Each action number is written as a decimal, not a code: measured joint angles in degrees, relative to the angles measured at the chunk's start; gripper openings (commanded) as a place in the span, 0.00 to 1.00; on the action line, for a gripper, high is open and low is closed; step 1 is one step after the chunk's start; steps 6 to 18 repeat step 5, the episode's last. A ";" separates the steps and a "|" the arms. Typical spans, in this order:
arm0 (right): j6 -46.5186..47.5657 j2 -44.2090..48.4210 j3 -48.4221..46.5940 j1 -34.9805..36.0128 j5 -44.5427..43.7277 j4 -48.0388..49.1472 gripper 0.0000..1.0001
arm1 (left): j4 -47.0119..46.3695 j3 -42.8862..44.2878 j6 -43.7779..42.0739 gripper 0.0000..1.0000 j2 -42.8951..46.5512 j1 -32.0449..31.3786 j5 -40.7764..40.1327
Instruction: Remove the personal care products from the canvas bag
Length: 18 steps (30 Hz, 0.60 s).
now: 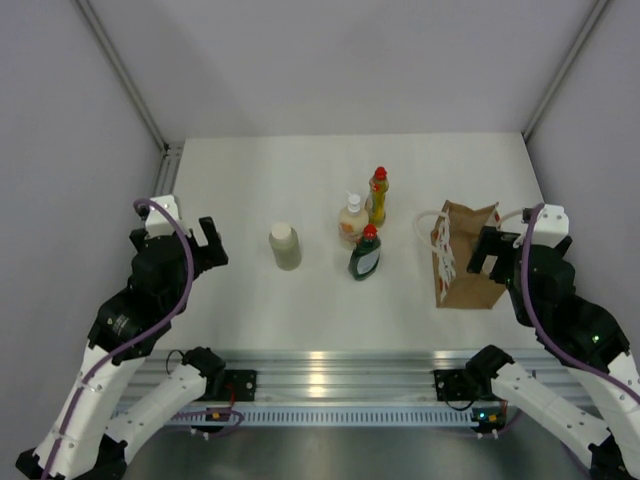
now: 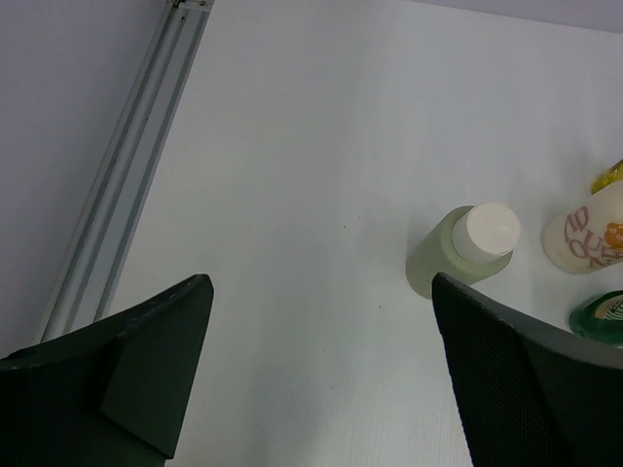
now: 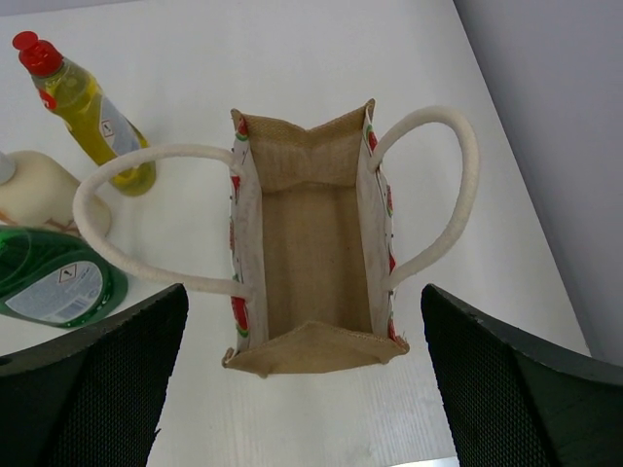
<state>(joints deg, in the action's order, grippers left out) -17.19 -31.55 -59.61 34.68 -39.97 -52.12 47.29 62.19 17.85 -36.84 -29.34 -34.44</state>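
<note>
The right pincer (image 3: pixel 304 300) hung wide open and empty directly above the upright, empty canvas bag (image 3: pixel 311 180) on the worktop (image 1: pixel 300 310). The left pincer (image 2: pixel 321 287), likewise open and empty, hovered near the white-capped bottle (image 2: pixel 465 251).

A white table (image 1: pixel 300 310) fills the middle of the top view, its matte surface evenly lit, with only short, soft shadows. Pale grey walls close it in: a back wall (image 1: pixel 340 60), a left wall (image 1: pixel 50 150) and a right wall (image 1: pixel 610 130). A left strut (image 1: pixel 120 70) and a right strut (image 1: pixel 567 65), both slim metal, run up the rear corners. A ribbed near rail (image 1: pixel 330 375) of aluminium spans the front edge and catches bright glints of overhead light. A side rail (image 2: pixel 122 165) borders the table's left edge against the wall.
</note>
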 measured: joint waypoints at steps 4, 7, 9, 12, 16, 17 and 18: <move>-0.37 0.00 0.00 0.00 -0.26 -0.02 1.00 | -0.02 0.00 0.00 0.98 0.00 0.00 0.15; -0.48 0.00 0.00 0.00 -0.37 -0.02 0.99 | -0.02 -0.02 0.02 0.98 0.00 0.00 0.20; -0.48 0.00 0.00 0.00 -0.37 -0.02 0.99 | -0.02 -0.02 0.02 0.98 0.00 0.00 0.20; -0.48 0.00 0.00 0.00 -0.37 -0.02 0.99 | -0.02 -0.02 0.02 0.98 0.00 0.00 0.20; -0.48 0.00 0.00 0.00 -0.37 -0.02 0.99 | -0.02 -0.02 0.02 0.98 0.00 0.00 0.20; -0.48 0.00 0.00 0.00 -0.37 -0.02 0.99 | -0.02 -0.02 0.02 0.98 0.00 0.00 0.20; -0.48 0.00 0.00 0.00 -0.37 -0.02 0.99 | -0.02 -0.02 0.02 0.98 0.00 0.00 0.20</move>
